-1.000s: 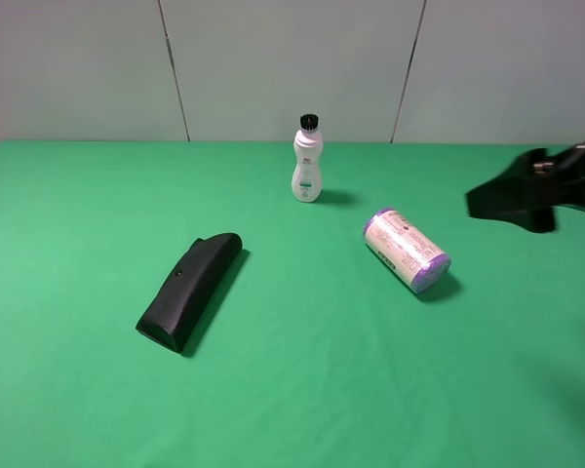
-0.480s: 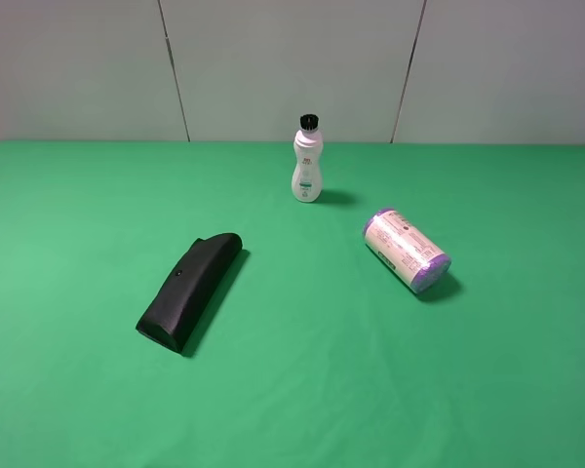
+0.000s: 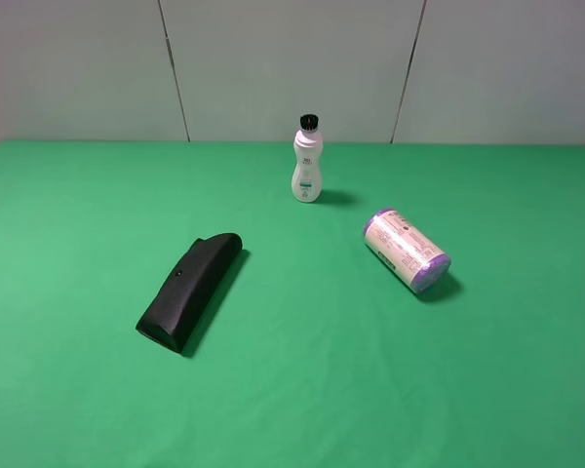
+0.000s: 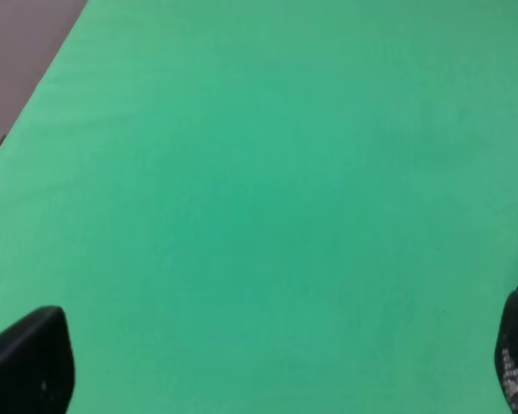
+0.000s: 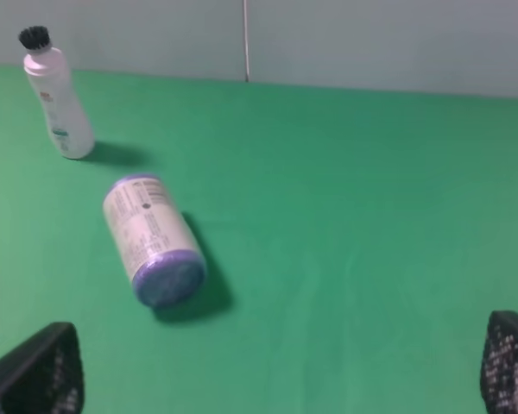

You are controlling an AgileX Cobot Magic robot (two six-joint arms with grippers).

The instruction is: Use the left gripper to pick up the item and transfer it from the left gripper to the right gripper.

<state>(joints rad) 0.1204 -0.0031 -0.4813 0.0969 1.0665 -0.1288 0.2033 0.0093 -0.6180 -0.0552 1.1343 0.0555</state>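
Observation:
The item (image 3: 406,251) is a cream-labelled canister with purple ends, lying on its side on the green cloth right of centre; it shows again in the right wrist view (image 5: 149,238). No arm appears in the exterior high view. In the left wrist view my left gripper (image 4: 272,362) is open, its two black fingertips (image 4: 30,360) far apart over bare cloth, nothing between them. My right gripper (image 5: 276,366) is open too, with mesh-patterned fingertips (image 5: 36,375) at both lower corners, and the item lies on the table well ahead of it.
A white bottle with a black cap (image 3: 307,160) stands upright at the back centre, also seen as the bottle (image 5: 57,95) in the right wrist view. A long black case (image 3: 189,290) lies at the left. A grey panelled wall (image 3: 292,68) closes the far edge.
The right arm, seen a second ago at the right edge of the exterior high view, has withdrawn out of that view. The objects on the table have not moved.

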